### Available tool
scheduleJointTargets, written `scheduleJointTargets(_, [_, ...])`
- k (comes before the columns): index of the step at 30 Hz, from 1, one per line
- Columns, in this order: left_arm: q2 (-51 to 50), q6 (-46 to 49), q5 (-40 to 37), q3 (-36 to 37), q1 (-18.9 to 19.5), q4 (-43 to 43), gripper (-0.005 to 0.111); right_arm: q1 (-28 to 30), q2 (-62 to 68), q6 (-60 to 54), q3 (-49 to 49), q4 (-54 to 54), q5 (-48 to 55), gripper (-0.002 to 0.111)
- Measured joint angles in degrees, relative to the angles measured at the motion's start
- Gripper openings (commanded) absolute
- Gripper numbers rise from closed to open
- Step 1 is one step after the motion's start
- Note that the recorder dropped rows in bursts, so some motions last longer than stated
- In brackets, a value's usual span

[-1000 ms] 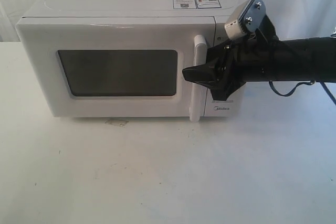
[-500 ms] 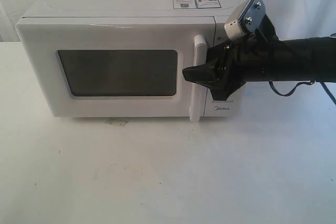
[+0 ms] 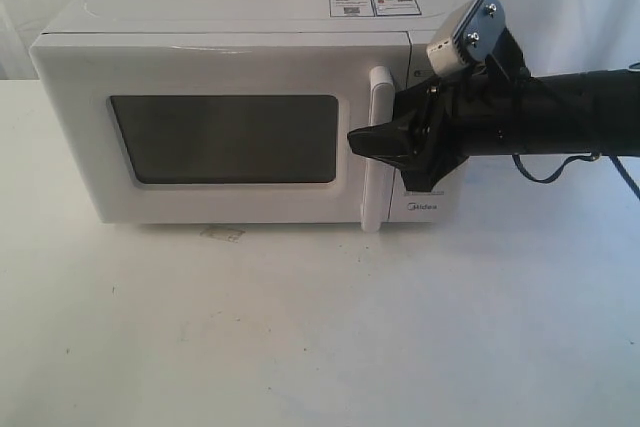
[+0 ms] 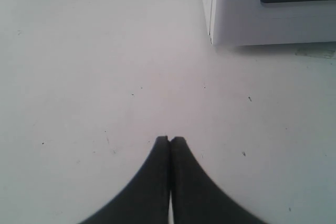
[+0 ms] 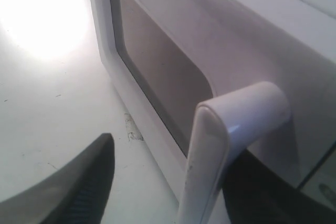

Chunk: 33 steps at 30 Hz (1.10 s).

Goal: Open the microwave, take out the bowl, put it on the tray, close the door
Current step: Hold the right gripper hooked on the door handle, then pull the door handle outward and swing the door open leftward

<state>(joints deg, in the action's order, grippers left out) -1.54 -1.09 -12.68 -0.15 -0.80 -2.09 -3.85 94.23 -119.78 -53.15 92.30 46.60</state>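
Observation:
The white microwave [image 3: 240, 47] stands on the table with its door [image 3: 220, 197] shut. The dark window [image 3: 225, 139] shows nothing of the inside, so the bowl is hidden. My right gripper [image 3: 368, 142] is open around the tall white bar handle [image 3: 377, 152]. One finger [image 5: 84, 182] is in front of the handle [image 5: 210, 156] and the other is behind it. Whether a finger touches the handle I cannot tell. My left gripper [image 4: 169, 139] is shut on nothing, well above the bare table near the microwave's corner [image 4: 212, 30]; the exterior view does not show it. No tray is in view.
The white table [image 3: 320, 327] spreads out in front of the microwave. A small scuffed patch [image 3: 222, 234] marks it just below the door. White cloth hangs behind. The black right arm [image 3: 560, 117] reaches in from the right edge.

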Motion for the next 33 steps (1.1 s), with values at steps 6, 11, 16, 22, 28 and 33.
scheduleJointTargets(6, [0.0,0.0,0.0,0.0,0.0,0.0,0.0,0.0,0.0,0.3,-0.3,-1.3,0.2,0.0])
scheduleJointTargets(11, [0.0,0.0,0.0,0.0,0.0,0.0,0.0,0.0,0.0,1.1,-0.6,-3.7,2.3,0.0])
scheduleJointTargets(16, [0.0,0.0,0.0,0.0,0.0,0.0,0.0,0.3,1.3,2.2,-2.8,-13.4,6.4,0.0])
scheduleJointTargets(22, [0.0,0.0,0.0,0.0,0.0,0.0,0.0,0.3,1.3,3.6,-3.2,-13.7,6.2,0.0])
scheduleJointTargets(28, [0.0,0.0,0.0,0.0,0.0,0.0,0.0,0.3,1.2,5.5,-3.3,-14.7,7.0,0.007])
scheduleJointTargets(33, [0.0,0.0,0.0,0.0,0.0,0.0,0.0,0.3,0.5,8.3,-3.5,-17.1,7.1,0.039])
